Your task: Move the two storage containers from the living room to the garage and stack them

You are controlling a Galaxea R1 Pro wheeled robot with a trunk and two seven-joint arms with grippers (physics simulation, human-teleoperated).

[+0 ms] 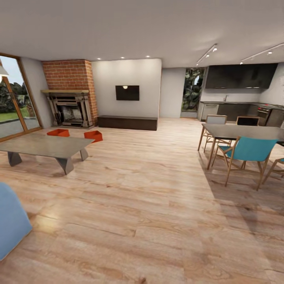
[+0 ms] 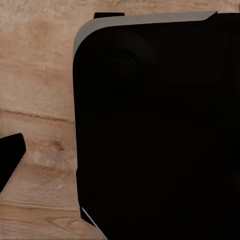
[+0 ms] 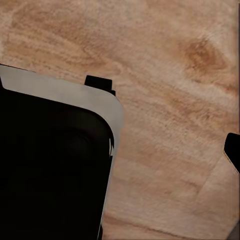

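Far across the living room, the two storage containers (image 1: 58, 132) (image 1: 93, 135) sit on the wood floor (image 1: 150, 205) by the fireplace (image 1: 70, 109), past the low tabletop (image 1: 43, 146). Both hands are maybe tucked in for driving; I cannot tell if they are open.

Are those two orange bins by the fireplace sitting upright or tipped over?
Upright, as far as it shows: both bins rest flat on the wood floor with open tops facing up. Contents cannot be told from here.

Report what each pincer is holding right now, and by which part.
Nothing is held. Both orange-red plastic storage bins sit untouched on the light wood plank floor by the red brick fireplace.
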